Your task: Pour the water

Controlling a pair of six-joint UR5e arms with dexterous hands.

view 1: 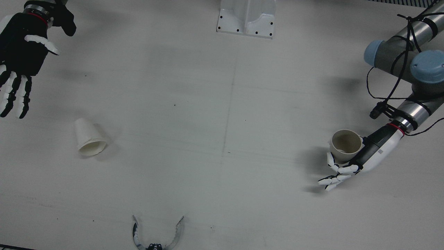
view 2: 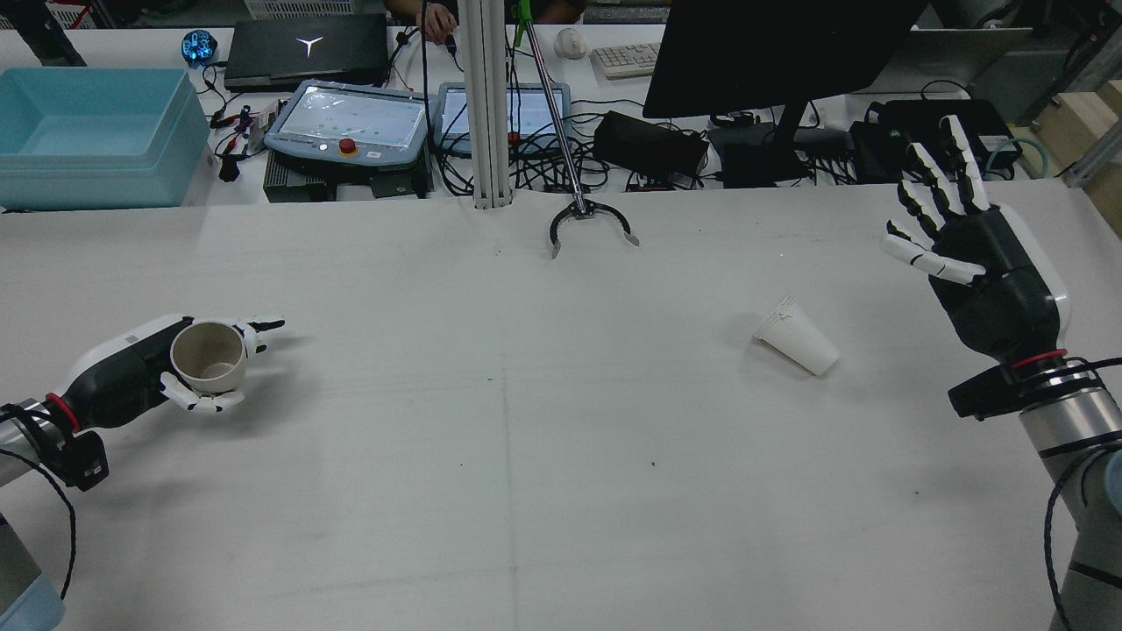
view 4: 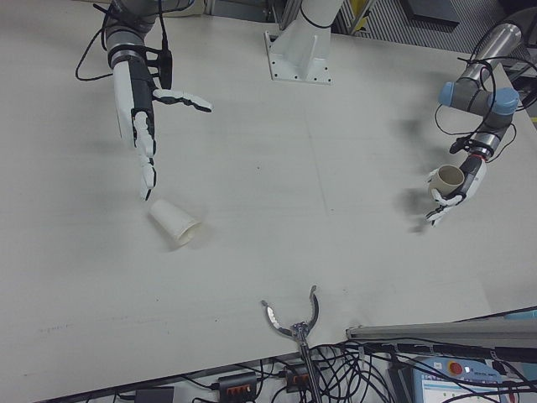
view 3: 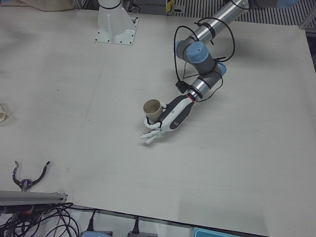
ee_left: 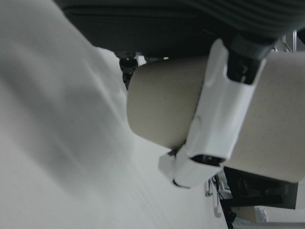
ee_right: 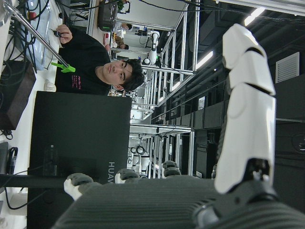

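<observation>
Two cups, two hands, and only one pairing is made so far. We see the left hand (view 2: 131, 372) curled about the beige cup (view 2: 208, 358), one finger pressed across its wall in the left hand view, the other fingertips (view 1: 334, 178) reaching past it toward the operators' side. The cup stands upright, mouth up, low over the table (view 1: 222, 139) at the left arm's side; we cannot tell whether its base touches the surface.

The right hand (view 2: 982, 272) holds nothing — fingers spread, palm raised well above the table. Below and ahead of those fingers lies the white paper cup (view 1: 88, 137), tipped on its side, mouth toward the operators' edge and base toward the robot. It lies well apart from the beige cup, across the table's width, so the right hand is by far the nearer. We judge that this cup must be stood upright before any pouring — and its long axis runs roughly in line with the right hand's fingers.
</observation>
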